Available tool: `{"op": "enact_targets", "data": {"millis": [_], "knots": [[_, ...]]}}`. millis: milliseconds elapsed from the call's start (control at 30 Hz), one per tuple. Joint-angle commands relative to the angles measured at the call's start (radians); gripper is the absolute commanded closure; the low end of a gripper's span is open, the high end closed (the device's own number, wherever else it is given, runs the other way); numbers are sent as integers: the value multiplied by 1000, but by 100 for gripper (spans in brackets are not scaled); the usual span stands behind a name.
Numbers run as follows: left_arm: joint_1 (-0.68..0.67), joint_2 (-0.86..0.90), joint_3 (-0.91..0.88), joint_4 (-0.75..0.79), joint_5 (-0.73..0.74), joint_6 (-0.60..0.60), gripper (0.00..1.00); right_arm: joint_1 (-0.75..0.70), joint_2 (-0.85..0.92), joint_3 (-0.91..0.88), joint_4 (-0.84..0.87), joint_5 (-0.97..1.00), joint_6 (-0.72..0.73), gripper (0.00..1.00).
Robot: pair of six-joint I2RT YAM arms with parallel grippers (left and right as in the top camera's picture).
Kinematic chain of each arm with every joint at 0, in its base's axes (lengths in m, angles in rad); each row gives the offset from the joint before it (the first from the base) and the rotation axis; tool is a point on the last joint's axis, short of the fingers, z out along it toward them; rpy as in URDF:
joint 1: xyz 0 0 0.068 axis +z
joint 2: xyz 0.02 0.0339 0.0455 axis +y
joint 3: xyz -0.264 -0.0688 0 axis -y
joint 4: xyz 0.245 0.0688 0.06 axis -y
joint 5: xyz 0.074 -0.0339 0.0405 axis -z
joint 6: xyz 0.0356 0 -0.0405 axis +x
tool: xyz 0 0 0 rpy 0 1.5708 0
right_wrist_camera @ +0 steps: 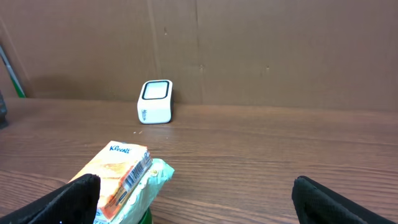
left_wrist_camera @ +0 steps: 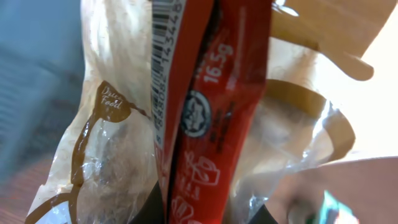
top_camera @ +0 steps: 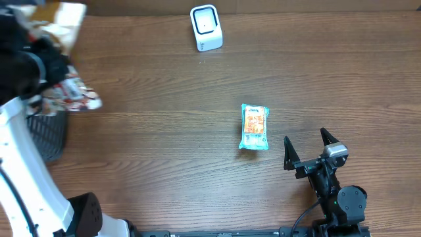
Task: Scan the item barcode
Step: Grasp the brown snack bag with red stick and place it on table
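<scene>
A black mesh basket (top_camera: 46, 135) stood at the left edge of the table (top_camera: 164, 171). The left arm covered its opening, so its contents could not be determined. The left gripper (top_camera: 58, 84), above the basket's rim, was clamped on a red packet (left_wrist_camera: 211, 112). The right gripper (top_camera: 305, 137) stood wide and empty near an orange-and-green packet (top_camera: 254, 126) lying flat. The scanner (top_camera: 206, 27) stood at the far edge. Only the left wrist view showed the red packet's barcode (left_wrist_camera: 163, 37) and a clear-and-brown bag (left_wrist_camera: 93, 143) behind it.
</scene>
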Motion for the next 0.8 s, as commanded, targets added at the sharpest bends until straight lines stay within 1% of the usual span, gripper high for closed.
{"op": "enact_targets", "data": {"millis": [0, 200, 300, 400, 567, 700, 767], "knots": [[-106, 11, -95, 0, -8, -64, 96, -4, -8, -11, 3, 5, 3, 0], [-286, 11, -319, 27, -164, -205, 96, -4, -8, -11, 3, 5, 3, 0], [-358, 11, -443, 82, -174, -219, 96, -4, -8, -11, 3, 5, 3, 0], [-427, 11, -591, 169, -200, -257, 96, -4, -8, -11, 3, 5, 3, 0], [-516, 11, -838, 370, -207, -306, 96, -4, -8, -11, 3, 5, 3, 0], [-547, 11, -1006, 528, -206, -353, 96, -4, -8, -11, 3, 5, 3, 0], [-548, 11, -1078, 595, -206, -358, 96, -4, -8, -11, 3, 5, 3, 0]]}}
